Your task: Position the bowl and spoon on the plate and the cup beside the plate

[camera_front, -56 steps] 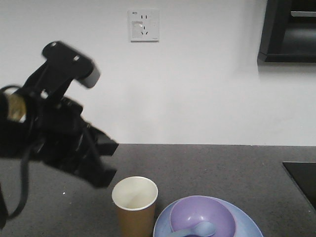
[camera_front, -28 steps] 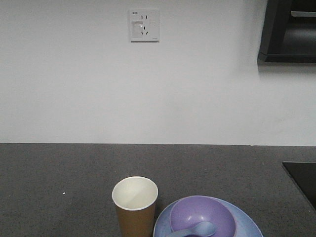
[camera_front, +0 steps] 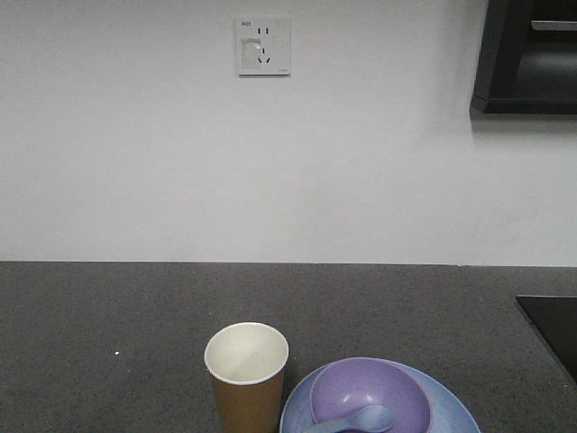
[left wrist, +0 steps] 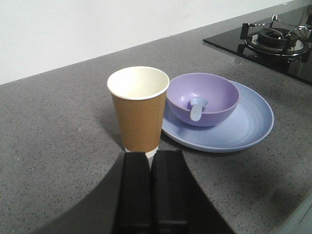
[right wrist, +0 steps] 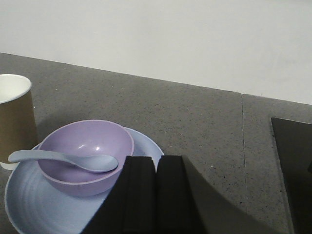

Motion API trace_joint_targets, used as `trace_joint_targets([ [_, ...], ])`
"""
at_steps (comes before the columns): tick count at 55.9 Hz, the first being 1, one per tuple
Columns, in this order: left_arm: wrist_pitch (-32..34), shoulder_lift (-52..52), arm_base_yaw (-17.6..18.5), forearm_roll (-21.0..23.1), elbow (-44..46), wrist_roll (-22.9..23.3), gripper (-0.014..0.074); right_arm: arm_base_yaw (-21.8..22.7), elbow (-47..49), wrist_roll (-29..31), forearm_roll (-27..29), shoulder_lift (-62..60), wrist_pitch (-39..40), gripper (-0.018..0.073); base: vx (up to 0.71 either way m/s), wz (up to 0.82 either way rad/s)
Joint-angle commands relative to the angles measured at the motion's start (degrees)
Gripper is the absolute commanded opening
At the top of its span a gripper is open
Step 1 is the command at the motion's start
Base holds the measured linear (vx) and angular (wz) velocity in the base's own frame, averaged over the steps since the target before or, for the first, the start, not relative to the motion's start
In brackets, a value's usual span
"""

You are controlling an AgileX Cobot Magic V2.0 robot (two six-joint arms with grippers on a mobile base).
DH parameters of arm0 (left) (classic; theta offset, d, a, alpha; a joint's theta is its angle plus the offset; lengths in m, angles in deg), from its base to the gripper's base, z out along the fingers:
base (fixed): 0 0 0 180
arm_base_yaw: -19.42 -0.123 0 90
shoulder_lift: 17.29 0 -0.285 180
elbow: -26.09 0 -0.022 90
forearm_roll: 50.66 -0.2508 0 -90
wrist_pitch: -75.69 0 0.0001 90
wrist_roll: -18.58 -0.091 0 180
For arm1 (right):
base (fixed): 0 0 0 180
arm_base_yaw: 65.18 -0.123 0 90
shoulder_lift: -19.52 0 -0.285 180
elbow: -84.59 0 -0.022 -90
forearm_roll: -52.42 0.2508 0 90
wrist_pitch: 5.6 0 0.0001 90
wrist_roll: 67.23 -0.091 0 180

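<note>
Front view faces wall; both wrist views share plate [left wrist: 243, 131].

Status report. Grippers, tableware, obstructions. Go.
Left gripper shut, empty; right gripper shut, empty. Bowl on plate, spoon in bowl, cup upright beside plate. Nothing in the way.

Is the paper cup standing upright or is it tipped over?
Upright: the cup rests on its base with the open rim up, beside the plate.

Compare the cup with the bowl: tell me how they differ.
The cup is brown paper, tall and tapering; the bowl is lavender, low and wide. The cup stands on the counter and is empty; the bowl sits on the plate, holding the spoon. Both are upright.
</note>
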Motion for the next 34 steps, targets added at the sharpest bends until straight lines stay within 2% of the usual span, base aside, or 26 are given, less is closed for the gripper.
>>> trace_joint_targets([
  [1, 4.38, 0.15, 0.05, 0.38, 1.64, 0.59, -0.0003, 0.00, 1.65, 0.08, -0.22, 0.20, 4.78, -0.0008, 0.00, 0.00],
  [7, 4.45, 0.04, 0.03, -0.26, 1.64, 0.19, -0.0003, 0.00, 1.65, 0.08, -0.22, 0.20, 4.78, -0.0008, 0.00, 0.00],
  [10, 5.07, 0.04, -0.70, -1.97, 1.52, -1.54, -0.0003, 0.00, 1.65, 0.08, -0.22, 0.20, 4.78, -0.0008, 0.00, 0.00],
  [13, 8.47, -0.05, -2.38, -2.43, 0.32, -3.68, -0.0003, 0.00, 1.65, 0.08, -0.22, 0.20, 4.78, -0.0008, 0.00, 0.00],
  [17, 16.75, -1.21, -5.93, -2.41, -3.29, -6.36, -0.0003, 0.00, 1.65, 0.08, -0.22, 0.20, 4.86, -0.0008, 0.00, 0.00],
  [24, 31.07, -6.52, -13.32, -1.27, -12.34, -5.56, -0.0003, 0.00, 1.65, 0.08, -0.22, 0.20, 4.86, -0.0008, 0.00, 0.01],
  [27, 33.66, -10.10, -16.74, 0.04, -16.53, -4.57, -0.0003, 0.00, 1.65, 0.08, -0.22, 0.20, 4.86, -0.0008, 0.00, 0.00],
  [34, 33.11, -19.01, -23.56, 1.57, -25.06, -2.76, -0.0003, 0.00, 1.65, 0.08, -0.22, 0.20, 4.86, -0.0008, 0.00, 0.00],
])
